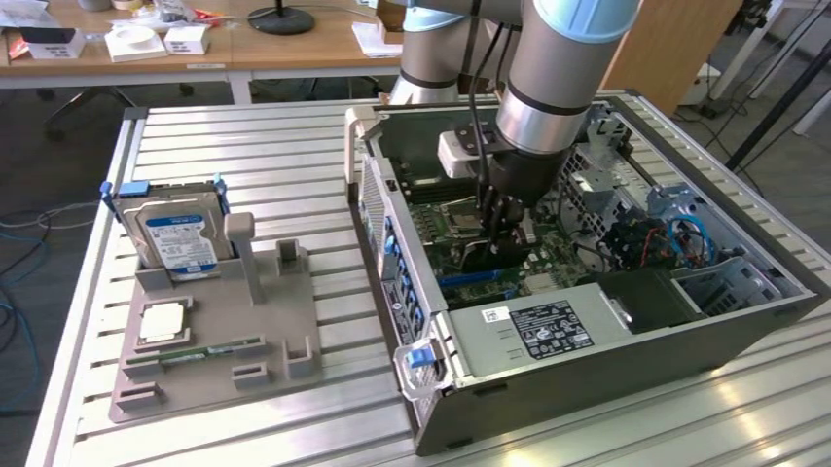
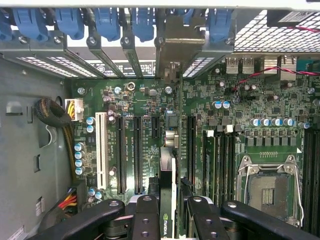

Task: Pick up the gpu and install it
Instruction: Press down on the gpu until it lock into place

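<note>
Inside the open computer case (image 1: pixel 779 292), the end effector (image 2: pixel 170 200) is clamped on the gpu (image 2: pixel 167 165).

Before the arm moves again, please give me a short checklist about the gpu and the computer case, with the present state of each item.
1. gpu held in the gripper: ok.
2. gripper inside the open computer case: ok.
3. gpu edge-on above the motherboard slots: ok.
4. gpu fully seated in a slot: cannot tell.
5. hard drive left in its holder outside the case: ok.
</note>
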Robot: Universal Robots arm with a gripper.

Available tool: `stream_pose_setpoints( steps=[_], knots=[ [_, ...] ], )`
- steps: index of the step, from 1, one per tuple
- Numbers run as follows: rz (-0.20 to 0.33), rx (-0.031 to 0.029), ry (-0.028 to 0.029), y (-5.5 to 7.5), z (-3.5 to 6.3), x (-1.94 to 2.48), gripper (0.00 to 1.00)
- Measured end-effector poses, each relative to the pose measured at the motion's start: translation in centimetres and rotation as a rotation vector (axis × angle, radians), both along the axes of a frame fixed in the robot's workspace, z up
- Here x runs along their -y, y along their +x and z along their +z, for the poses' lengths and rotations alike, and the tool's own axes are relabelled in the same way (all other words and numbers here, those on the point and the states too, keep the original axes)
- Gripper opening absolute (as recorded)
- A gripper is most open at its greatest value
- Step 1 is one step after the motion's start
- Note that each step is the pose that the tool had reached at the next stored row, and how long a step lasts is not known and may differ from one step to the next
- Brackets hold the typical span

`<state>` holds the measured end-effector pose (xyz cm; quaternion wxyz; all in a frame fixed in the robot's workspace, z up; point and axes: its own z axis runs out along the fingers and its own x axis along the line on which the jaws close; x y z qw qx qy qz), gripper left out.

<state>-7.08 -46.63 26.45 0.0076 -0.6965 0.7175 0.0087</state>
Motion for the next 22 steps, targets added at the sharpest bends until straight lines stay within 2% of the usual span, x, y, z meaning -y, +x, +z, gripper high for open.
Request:
stream_pose_setpoints(
  steps=[22],
  knots=[
    [0.000, 0.0001, 0.0006, 0.00, -0.70, 0.00, 0.27]
  ],
)
